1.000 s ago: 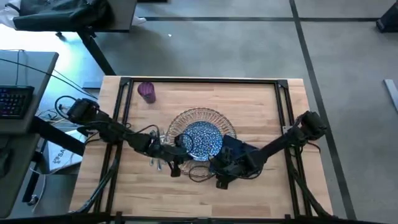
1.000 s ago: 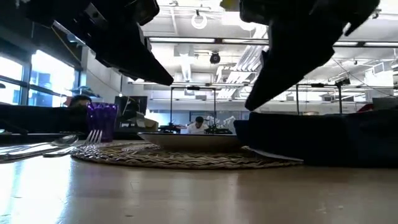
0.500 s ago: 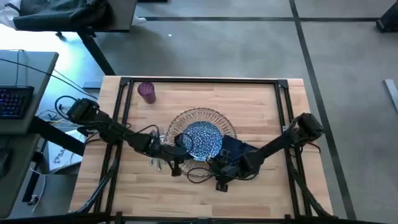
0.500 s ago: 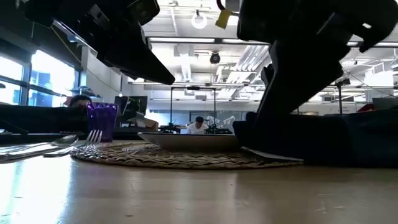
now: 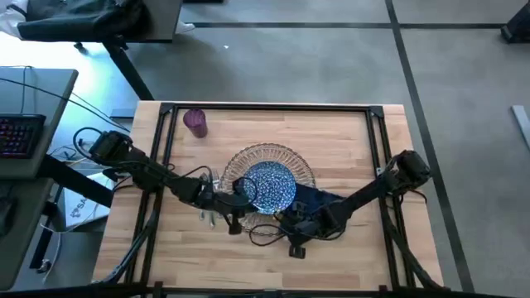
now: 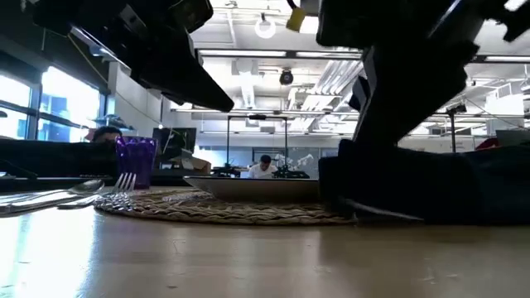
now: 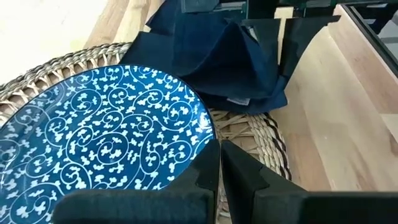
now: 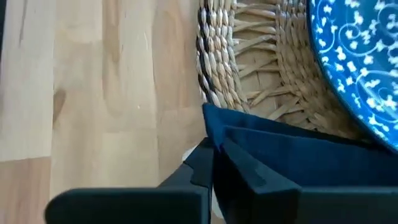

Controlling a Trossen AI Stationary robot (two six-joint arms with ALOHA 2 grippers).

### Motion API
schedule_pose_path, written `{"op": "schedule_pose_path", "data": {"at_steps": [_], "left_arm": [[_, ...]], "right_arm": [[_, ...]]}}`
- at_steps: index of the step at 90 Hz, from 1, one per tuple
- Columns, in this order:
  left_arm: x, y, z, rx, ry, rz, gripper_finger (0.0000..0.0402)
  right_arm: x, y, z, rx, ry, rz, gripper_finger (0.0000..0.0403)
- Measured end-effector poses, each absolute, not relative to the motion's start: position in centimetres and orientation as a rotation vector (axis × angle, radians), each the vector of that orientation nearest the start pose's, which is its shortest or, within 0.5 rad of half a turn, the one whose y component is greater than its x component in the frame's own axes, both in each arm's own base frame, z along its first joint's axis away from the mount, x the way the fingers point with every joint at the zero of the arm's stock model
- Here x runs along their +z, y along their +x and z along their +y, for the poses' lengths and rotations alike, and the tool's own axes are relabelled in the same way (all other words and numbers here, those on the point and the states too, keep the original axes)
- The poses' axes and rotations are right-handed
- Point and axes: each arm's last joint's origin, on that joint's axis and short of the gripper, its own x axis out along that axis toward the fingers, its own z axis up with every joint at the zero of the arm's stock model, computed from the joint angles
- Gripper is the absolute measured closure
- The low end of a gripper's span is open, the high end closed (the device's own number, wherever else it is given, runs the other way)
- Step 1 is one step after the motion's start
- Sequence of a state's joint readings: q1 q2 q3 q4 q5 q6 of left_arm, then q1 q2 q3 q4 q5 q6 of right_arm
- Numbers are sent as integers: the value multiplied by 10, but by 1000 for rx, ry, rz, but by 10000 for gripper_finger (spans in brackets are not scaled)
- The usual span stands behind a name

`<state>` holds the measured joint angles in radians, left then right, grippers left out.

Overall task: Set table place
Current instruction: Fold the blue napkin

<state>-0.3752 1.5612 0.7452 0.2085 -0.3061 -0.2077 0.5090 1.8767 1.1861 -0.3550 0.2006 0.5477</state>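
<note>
The navy napkin (image 5: 319, 201) is pinched at one corner by the right gripper (image 8: 214, 163), apparently so it can be drawn flat beside the blue-patterned plate (image 5: 270, 185), which is centred on the wicker charger (image 5: 286, 156). The left gripper (image 7: 220, 163), pressed together and empty, is held over the plate's edge, near the cutlery (image 5: 212, 217).

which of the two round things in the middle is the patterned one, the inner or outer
The inner one: the blue-patterned plate carries white scrollwork on blue. The wider woven wicker charger under it is plain tan weave, showing as a ring around the plate.
</note>
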Motion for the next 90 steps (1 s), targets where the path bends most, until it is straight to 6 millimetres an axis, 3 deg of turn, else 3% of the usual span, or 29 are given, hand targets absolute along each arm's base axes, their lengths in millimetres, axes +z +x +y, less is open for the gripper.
{"op": "schedule_pose_path", "data": {"at_steps": [19, 34, 69, 90], "left_arm": [[176, 290, -105, -9, -1, 568, 402], [180, 292, -106, -19, -1, 524, 402], [197, 299, -111, -132, 32, 347, 402], [195, 299, -110, -117, 43, 358, 402]], "right_arm": [[192, 327, 193, -26, 33, 1076, 403], [209, 314, 212, -159, -130, 985, 403], [178, 257, 250, -260, 123, 1044, 403], [156, 248, 252, -250, 244, 1054, 395]]}}
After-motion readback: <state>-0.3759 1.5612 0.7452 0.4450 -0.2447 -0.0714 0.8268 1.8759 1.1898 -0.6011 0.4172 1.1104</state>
